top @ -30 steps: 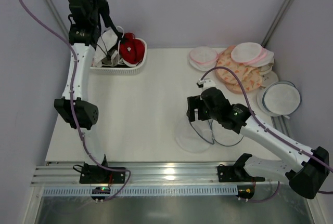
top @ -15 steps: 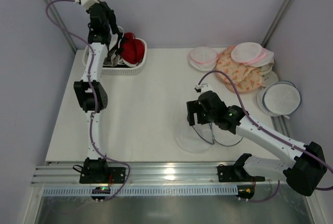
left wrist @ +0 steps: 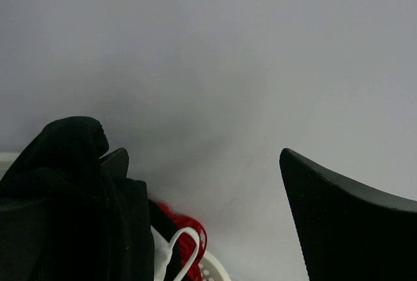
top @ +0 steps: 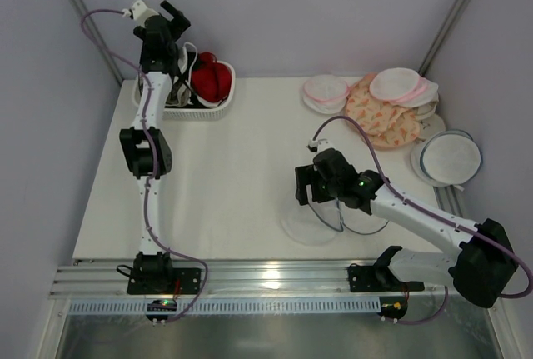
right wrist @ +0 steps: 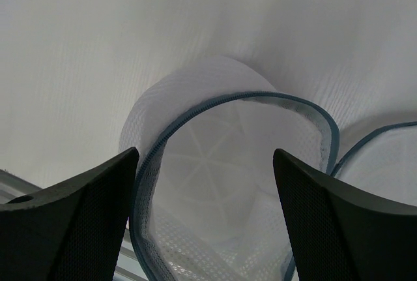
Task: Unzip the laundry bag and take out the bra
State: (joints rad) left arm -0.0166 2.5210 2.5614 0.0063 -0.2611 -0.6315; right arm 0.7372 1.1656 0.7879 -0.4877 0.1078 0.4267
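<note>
Hovering released, the right gripper (right wrist: 205, 163) overlooks the unzipped laundry bag (right wrist: 195, 115) on the white table (top: 233, 167); left gripper (top: 172, 13) likewise released.

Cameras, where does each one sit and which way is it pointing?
Top external: above and behind the bases, looking down at the table; left arm and right arm show.
Left wrist: high over the basket, facing the back wall; open left claw shows.
Right wrist: looking down into the laundry bag; open right claw frames it.
Shared: top external and right wrist both show the laundry bag.
</note>
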